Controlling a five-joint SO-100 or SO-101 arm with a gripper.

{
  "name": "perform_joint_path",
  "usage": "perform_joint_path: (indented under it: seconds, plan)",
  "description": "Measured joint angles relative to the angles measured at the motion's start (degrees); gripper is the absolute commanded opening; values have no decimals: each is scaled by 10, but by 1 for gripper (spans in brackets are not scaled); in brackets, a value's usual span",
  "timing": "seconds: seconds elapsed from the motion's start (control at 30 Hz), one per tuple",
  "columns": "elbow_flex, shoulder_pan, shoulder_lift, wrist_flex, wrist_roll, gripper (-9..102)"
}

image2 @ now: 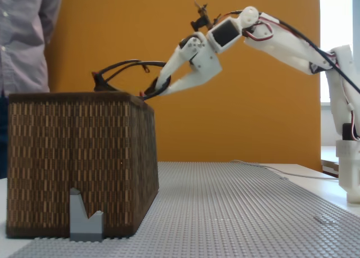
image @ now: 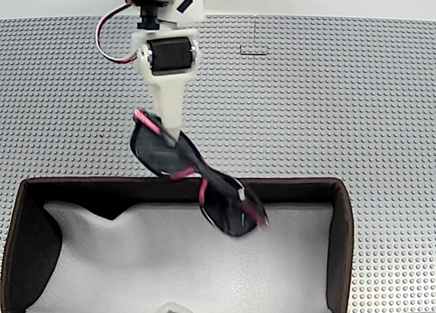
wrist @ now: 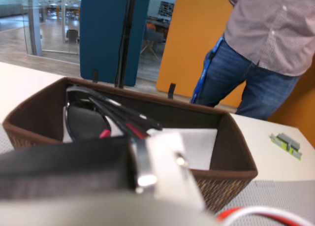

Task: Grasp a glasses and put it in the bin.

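The gripper (image: 172,141), clamped on the glasses (image: 204,187), carries them over the bin (image: 340,224) rim (one lens inside); next, release

No readable text, label or number anywhere (studded mat and arm included).

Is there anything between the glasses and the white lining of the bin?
No. In a fixed view from above, the glasses, held by the gripper, hang over the bin; nothing lies on the white lining below them.
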Motion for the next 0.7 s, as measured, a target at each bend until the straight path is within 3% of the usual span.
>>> perform_joint_path:
  seconds: [0.43,0.7]
  plan:
    - [-107,14,-61,45,0,27]
    - [-308,11,-61,188,-4,25]
